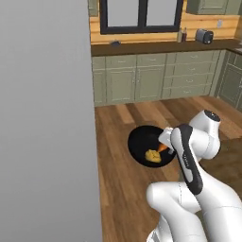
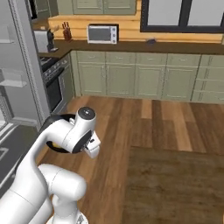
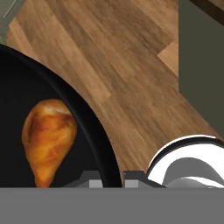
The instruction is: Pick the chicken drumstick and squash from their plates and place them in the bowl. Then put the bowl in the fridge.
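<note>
My gripper point(image 1: 165, 141) is shut on the rim of the glossy black bowl point(image 1: 143, 142) and holds it in the air above the wooden floor. Inside the bowl lie the yellow-orange squash point(image 1: 152, 155) and the tan-brown chicken drumstick point(image 3: 48, 140). In the hand view the bowl's rim point(image 3: 98, 131) runs down between the two fingertips of the gripper point(image 3: 113, 177). The fridge's flat grey door point(image 1: 47, 118) stands close on the bowl's left. From the right base view the fridge point(image 2: 9, 78) is open with white shelves, and my arm hides most of the bowl point(image 2: 56, 118). The plates are out of view.
Green cabinets point(image 1: 137, 80) under a dark counter line the far wall. A toaster point(image 1: 204, 35) and a microwave point(image 2: 102, 33) sit on the counter. A stove point(image 2: 54, 85) stands beside the fridge. A dark counter top stands to the right.
</note>
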You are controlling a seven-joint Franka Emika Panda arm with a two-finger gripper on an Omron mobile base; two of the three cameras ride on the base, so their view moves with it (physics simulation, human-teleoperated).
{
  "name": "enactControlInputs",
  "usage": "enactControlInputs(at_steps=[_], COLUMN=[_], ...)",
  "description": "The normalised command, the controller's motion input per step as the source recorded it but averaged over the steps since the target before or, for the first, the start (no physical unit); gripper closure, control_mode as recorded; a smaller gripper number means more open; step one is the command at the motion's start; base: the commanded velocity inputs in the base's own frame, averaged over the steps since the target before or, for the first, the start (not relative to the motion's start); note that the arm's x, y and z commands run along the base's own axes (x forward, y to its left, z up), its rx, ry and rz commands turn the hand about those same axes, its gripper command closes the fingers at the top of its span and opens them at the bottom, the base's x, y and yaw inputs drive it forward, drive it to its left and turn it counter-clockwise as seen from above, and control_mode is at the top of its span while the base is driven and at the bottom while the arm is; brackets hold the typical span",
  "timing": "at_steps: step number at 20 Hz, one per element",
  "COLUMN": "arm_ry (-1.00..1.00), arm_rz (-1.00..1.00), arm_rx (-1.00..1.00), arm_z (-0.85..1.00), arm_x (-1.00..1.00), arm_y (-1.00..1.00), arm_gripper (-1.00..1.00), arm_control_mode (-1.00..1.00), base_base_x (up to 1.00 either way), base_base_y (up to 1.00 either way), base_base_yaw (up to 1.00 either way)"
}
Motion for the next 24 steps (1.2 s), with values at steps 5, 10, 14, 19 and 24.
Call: enactControlInputs(at_steps=[5, 10, 14, 19, 24], arm_ry=[0.0, 0.0, 0.0, 0.0, 0.0], arm_rz=[0.0, 0.0, 0.0, 0.0, 0.0], arm_rx=[0.0, 0.0, 0.0, 0.0, 0.0], arm_z=[0.0, 0.0, 0.0, 0.0, 0.0], arm_x=[0.0, 0.0, 0.0, 0.0, 0.0], arm_y=[0.0, 0.0, 0.0, 0.0, 0.0], arm_gripper=[1.0, 1.0, 1.0, 1.0, 1.0], arm_control_mode=[1.0, 1.0, 1.0, 1.0, 1.0], base_base_x=[0.68, 0.59, 0.39, 0.41, 0.39], base_base_y=[0.0, 0.0, 0.0, 0.0, 0.0], base_base_yaw=[0.12, 0.11, 0.15, 0.23, 0.5])
